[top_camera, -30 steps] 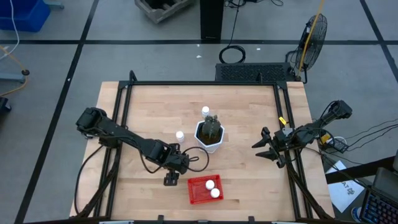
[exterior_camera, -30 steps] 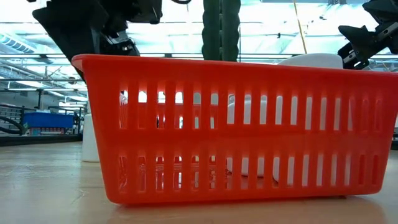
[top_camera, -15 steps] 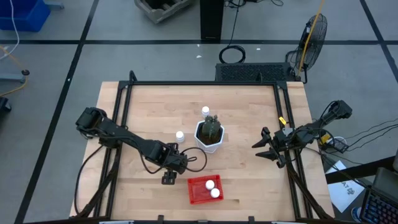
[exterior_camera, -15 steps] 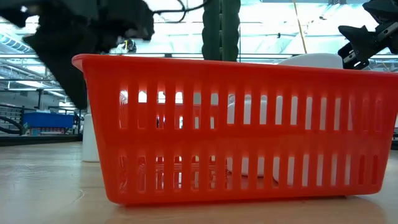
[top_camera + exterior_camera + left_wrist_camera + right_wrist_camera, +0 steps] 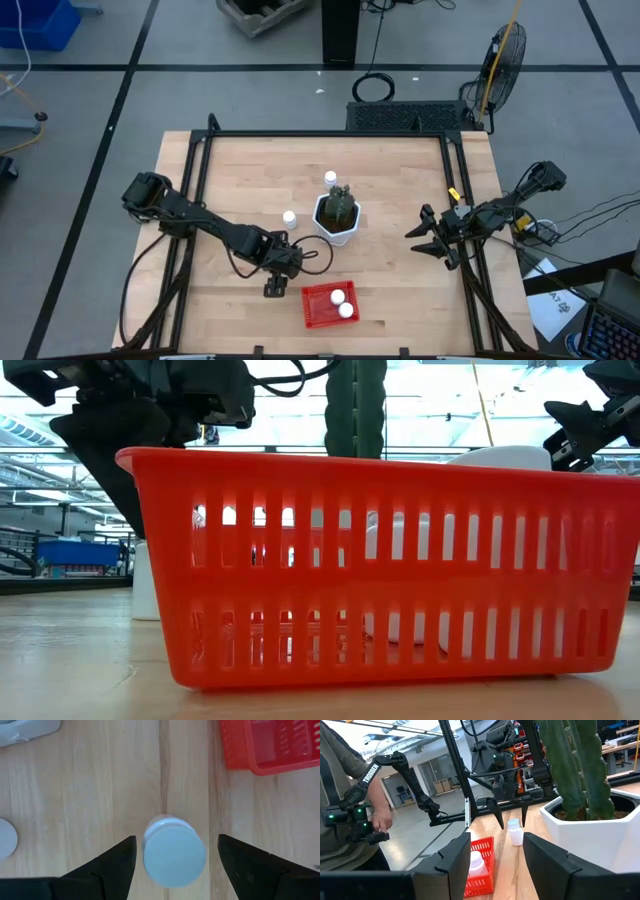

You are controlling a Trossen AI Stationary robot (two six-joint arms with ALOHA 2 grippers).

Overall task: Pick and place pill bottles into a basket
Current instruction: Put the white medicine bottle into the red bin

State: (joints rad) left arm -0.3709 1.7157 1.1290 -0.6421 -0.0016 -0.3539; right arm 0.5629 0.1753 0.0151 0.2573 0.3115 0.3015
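Note:
A small white pill bottle point(image 5: 174, 852) stands upright on the wooden table, just left of the red mesh basket point(image 5: 318, 316). My left gripper point(image 5: 272, 289) points steeply down over it. The gripper is open, with one finger on either side of the cap and a gap on both sides. The right wrist view shows the same bottle point(image 5: 515, 832) between those fingertips. Two pill bottles point(image 5: 338, 296) point(image 5: 346, 310) lie in the basket. Two more point(image 5: 289, 217) point(image 5: 330, 178) stand beside the white pot. My right gripper point(image 5: 420, 240) waits open and level at the table's right edge.
The white hexagonal pot point(image 5: 337, 232) with a green cactus stands mid-table, behind the basket. Black frame rails run along the table's left and right edges. Beyond the table a person point(image 5: 350, 810) holds a control arm. The bare wood toward the far left is free.
My left gripper has sunk a little toward the bottle beside the basket, staying open. The bottle has not moved.

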